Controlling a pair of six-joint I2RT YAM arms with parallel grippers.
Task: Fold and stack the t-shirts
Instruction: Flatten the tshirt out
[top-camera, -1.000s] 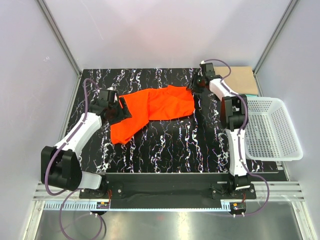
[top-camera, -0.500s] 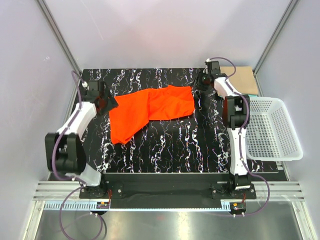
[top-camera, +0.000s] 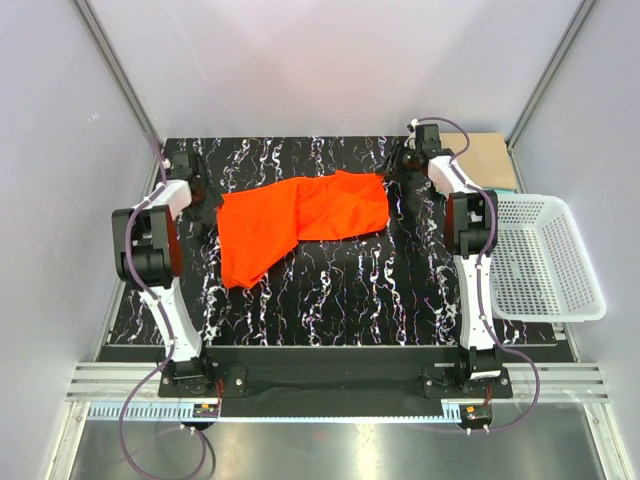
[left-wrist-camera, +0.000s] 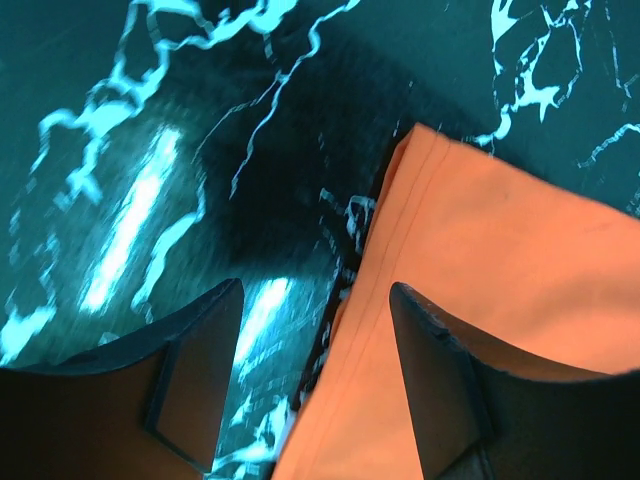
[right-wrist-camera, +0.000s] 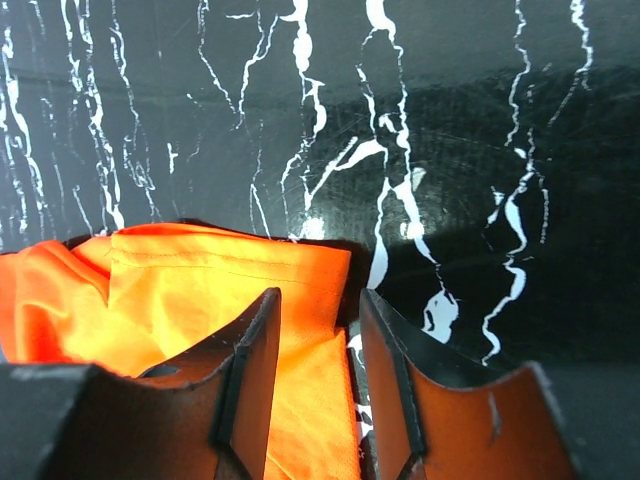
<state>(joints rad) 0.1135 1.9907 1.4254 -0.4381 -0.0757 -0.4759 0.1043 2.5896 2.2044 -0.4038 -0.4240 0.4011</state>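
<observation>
A bright orange-red t-shirt (top-camera: 300, 218) lies spread on the black marbled table (top-camera: 340, 290), its left half hanging toward the front. At the shirt's left edge my left gripper (top-camera: 205, 203) is open. In the left wrist view the shirt's hem (left-wrist-camera: 470, 250) runs between the two fingers of the left gripper (left-wrist-camera: 315, 370), unpinched. My right gripper (top-camera: 398, 172) is open at the shirt's far right corner. That corner (right-wrist-camera: 200, 280) lies between the right gripper's fingers (right-wrist-camera: 250, 380) with a gap still showing. A folded tan t-shirt (top-camera: 488, 158) rests on a teal one (top-camera: 503, 187) at the back right.
A white plastic mesh basket (top-camera: 545, 260) stands at the right edge, beside the right arm. Grey walls close in the table at the back and both sides. Bare table lies in front of the orange shirt.
The left arm has swung back to the far left and its gripper now sits at the shirt's left edge. The shirt's left part lies as before. The right gripper shifted slightly at the far corner.
</observation>
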